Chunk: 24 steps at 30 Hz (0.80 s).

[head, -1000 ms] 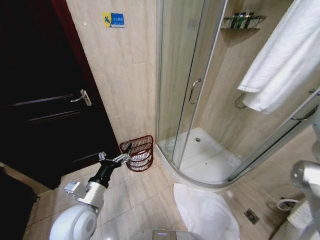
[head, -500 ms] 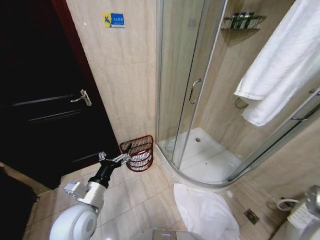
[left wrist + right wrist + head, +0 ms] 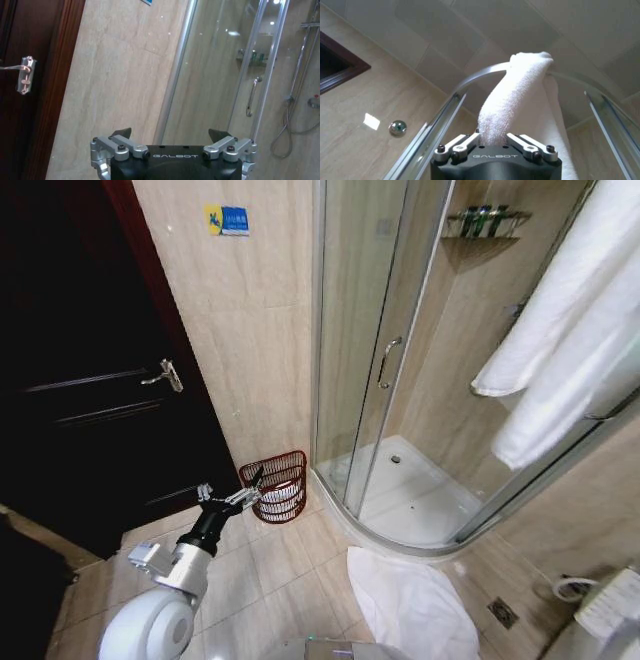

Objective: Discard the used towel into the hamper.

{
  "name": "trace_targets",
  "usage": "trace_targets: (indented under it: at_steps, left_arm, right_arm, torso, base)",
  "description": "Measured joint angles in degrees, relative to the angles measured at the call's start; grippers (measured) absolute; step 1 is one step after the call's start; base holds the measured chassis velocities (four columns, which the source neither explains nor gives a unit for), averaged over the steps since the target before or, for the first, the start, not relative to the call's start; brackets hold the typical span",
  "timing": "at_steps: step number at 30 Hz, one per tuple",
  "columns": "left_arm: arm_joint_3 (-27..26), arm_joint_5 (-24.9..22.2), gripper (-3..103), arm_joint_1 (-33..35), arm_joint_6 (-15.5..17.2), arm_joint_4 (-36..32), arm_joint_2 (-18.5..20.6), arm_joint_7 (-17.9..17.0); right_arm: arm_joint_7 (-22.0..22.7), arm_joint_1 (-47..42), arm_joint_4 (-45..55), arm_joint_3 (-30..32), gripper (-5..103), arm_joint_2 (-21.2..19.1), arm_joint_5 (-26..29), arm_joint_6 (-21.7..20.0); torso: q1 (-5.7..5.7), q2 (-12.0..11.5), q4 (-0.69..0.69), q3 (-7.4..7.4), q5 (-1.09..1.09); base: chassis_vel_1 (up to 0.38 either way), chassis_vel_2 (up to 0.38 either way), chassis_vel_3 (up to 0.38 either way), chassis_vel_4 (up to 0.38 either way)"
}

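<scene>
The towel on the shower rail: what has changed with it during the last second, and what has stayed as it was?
The towel has been drawn down, its hanging end now lower. The right gripper is shut on it, and that arm's white casing at the right edge of the head view has sunk lower. The left gripper stays open beside the hamper, and the white cloth lies on the floor as before.

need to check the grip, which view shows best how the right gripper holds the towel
The right wrist view: the right gripper is shut on the towel, which is draped over the shower's curved top rail. In the head view the towel hangs at the upper right.
</scene>
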Motion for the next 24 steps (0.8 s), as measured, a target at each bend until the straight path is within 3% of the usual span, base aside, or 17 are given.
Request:
trace_targets:
  at_steps: [7,14,24]
  left_arm:
    - [0.00,0.00,100,0.00,0.00,0.00,0.00,0.00]
    - [0.00,0.00,100,0.00,0.00,0.00,0.00,0.00]
    - [0.00,0.00,100,0.00,0.00,0.00,0.00,0.00]
  right_arm:
    - [0.13,-12.10,4.97,6.00,7,3.83,-0.93,1.24]
    - [0.02,-19.78,7.65,8.20,7,7.27,-2.65,3.34]
    - [-0.93,-28.91,11.99,10.06,7,16.08,-4.74,7.68]
  torso:
    - [0.00,0.00,0.00,0.00,0.02]
    - [0.00,0.00,0.00,0.00,-0.01]
    - [0.00,0.00,0.00,0.00,0.00]
  base:
    - [0.000,0.000,0.000,0.000]
    - [0.000,0.000,0.000,0.000]
    - [0.000,0.000,0.000,0.000]
